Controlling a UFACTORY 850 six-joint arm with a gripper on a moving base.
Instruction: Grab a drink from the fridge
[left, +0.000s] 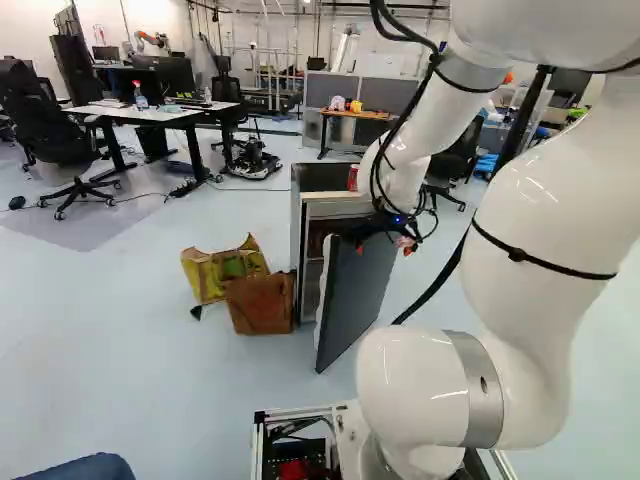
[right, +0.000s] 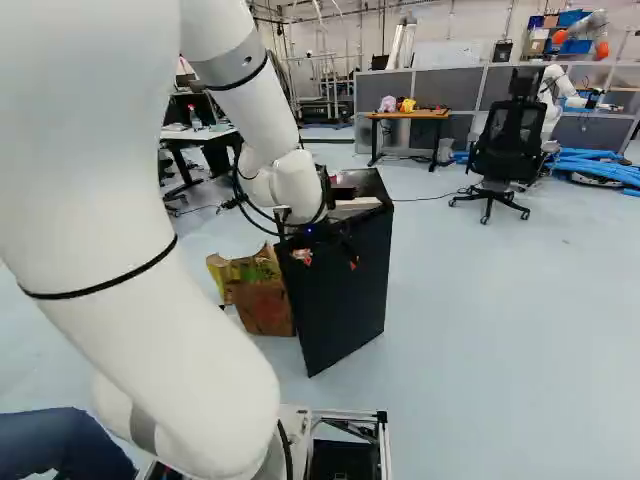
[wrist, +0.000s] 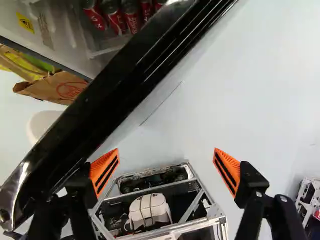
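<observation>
The fridge (left: 308, 180) stands with its door (left: 355, 295) swung open; in the wrist view several red cans (wrist: 116, 21) sit side by side inside it, next to the rim of a clear bin (wrist: 104, 51), beyond the black edge of the door; their upper parts run out of view, and the door's edge covers part of the bin, so the full number of cans cannot be told; in the left base view another red can (left: 352, 178) shows at the fridge's top, close beside the arm (left: 405, 140).

The gripper (right: 328, 260) is open, its orange pads (wrist: 104, 172) wide apart and nothing held; one finger is close beside the door's edge, and whether they touch cannot be told.

Beside the fridge are a brown box (left: 260, 303) and a yellow bag (left: 208, 275), with something green in the bag; the box overlaps part of the bag, and both rest on the floor.

In the wrist view a metal frame (wrist: 220, 220) lies beyond the fingers, a pale strapped thing (wrist: 149, 209) in one of its compartments; the frame is cut off, and its darker contents are hard to make out.
</observation>
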